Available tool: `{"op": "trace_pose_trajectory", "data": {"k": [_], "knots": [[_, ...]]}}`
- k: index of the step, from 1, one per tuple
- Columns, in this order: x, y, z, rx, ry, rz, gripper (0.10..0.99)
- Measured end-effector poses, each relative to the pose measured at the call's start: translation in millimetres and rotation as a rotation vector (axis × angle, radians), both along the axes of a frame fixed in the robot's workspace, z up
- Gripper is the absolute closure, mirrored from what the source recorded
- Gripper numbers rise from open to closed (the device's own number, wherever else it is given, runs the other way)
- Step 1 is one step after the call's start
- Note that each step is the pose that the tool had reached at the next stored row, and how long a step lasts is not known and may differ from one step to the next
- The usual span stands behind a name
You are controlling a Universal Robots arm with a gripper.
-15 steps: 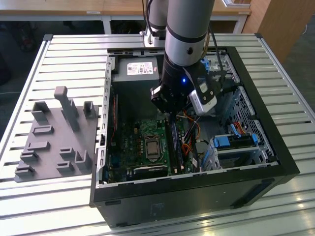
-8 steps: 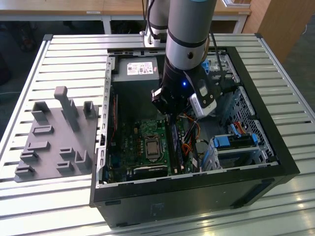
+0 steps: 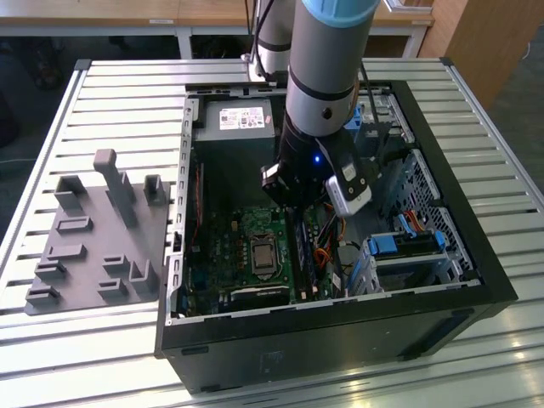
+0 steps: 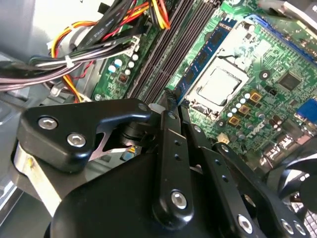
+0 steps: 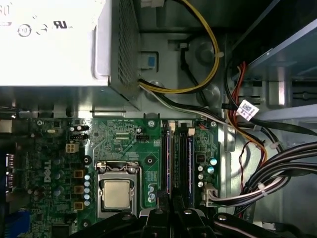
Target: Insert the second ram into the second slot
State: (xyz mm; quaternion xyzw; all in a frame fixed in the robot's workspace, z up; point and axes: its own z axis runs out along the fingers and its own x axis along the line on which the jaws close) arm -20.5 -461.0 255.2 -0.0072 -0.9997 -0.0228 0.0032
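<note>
Heads up, your gripper (image 4: 171, 101) is down inside the open PC case (image 3: 340, 340), parked just off the corner of the CPU socket (image 4: 218, 84). The second ram (image 4: 205, 52) is the thin blue stick running along the slot closest to that socket, and its near end goes straight in between your fingertips. In the second wrist view the fingers (image 4: 168, 148) are pulled in tight on that end, so you're pinching the stick, not spread. I can't tell if it's clicked all the way down into the slot. In the first wrist view what looks like another blue stick (image 5: 189, 158) sits in the same slot bank, farther from the socket than yours. The cable bundle (image 4: 99, 44) hangs past the slots, on the side away from the socket. The power supply (image 5: 49, 39) is the pale box beyond the socket's far edge. The gray fixture (image 3: 93, 246) lies outside the case, well apart from the socket.
</note>
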Motion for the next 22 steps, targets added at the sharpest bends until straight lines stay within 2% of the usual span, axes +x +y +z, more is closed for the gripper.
{"op": "trace_pose_trajectory", "data": {"k": [6,14,19,22], "knots": [[2.5,-1.6,-10.2,0.000,0.0047,0.000,0.949],[4.0,-1.7,-16.0,0.000,0.0050,0.008,0.949],[4.4,-1.7,-18.1,0.000,0.0113,0.008,0.949],[5.0,-1.8,-18.8,0.000,0.0135,0.008,0.949]]}}
